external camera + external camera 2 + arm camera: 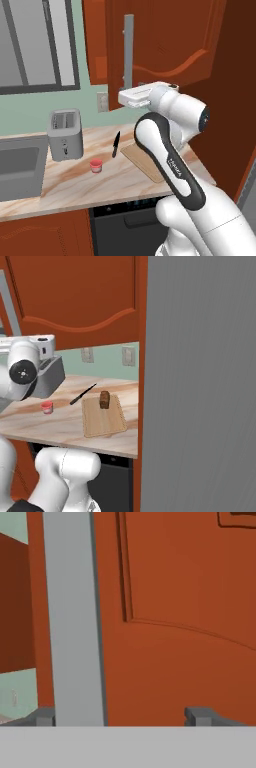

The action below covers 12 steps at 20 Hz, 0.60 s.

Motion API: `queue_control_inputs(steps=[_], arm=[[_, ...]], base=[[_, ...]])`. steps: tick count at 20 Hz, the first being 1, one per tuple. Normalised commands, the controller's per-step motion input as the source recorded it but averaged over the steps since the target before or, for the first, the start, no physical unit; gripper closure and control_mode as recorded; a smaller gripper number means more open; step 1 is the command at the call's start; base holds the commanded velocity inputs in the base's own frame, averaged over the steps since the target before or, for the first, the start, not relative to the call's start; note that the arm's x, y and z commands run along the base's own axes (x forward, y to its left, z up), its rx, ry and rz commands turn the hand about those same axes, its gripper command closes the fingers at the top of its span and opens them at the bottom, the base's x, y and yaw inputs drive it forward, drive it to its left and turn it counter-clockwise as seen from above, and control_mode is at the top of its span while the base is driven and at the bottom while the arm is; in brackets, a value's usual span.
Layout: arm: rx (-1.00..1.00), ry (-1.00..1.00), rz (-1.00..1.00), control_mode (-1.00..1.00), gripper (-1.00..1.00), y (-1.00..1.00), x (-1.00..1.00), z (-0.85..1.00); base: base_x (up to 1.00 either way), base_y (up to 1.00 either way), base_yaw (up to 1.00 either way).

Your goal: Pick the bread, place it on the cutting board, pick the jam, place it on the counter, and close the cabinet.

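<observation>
Left base view, L to R: a window (35, 45) w/ dark frame fills the upper left above the pale green wall. Below it a grey sink (17, 167) is set into the counter (75, 185), beige w/ orange veins. Next comes a grey toaster (65, 134), upright near the wall. Just right of it and closer to the counter's front stands the jam (95, 166), a small pink-red jar, upright, apart from the toaster. A black knife (116, 144) lies past the jam, beside the cutting board (142, 159), whose left corner shows from behind the white arm. Under the counter's front edge sits a dark appliance front (125, 225).

Above the board hangs the cabinet (165, 40), reddish-brown; its arched-panel door has a long grey handle (128, 47) running vertically. The gripper (131, 98) is up at the door's lower edge, just below the handle's bottom end.

Right base view: the jam (47, 407) sits on the counter left of the knife (82, 394); the bread (104, 399), a dark brown chunk, rests on the far part of the cutting board (103, 418). A tall grey panel (200, 381) takes up the right side.

Hand view: the handle (74, 617) is a grey strip on the left, the door panel spreads to the right. Fingertips (199, 716) stand wide apart, one each side of the handle's base, released, nothing between them being gripped. Can't tell if they touch the door.
</observation>
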Motion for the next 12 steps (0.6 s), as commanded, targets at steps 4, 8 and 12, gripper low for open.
queue_control_inputs(steps=[4, 8, 12], arm=[[0.0, 0.0, -0.12, -1.0, -1.0, 0.04, 0.32, 0.0], [0.0, 0.0, -0.12, -1.0, -1.0, 0.06, 0.34, 0.0], [0.0, 0.0, -0.12, -1.0, -1.0, 0.09, 0.32, 0.0]], base=[[0.0, 0.0, 0.0], [0.0, 0.0, 0.0], [0.0, 0.0, 0.0]])
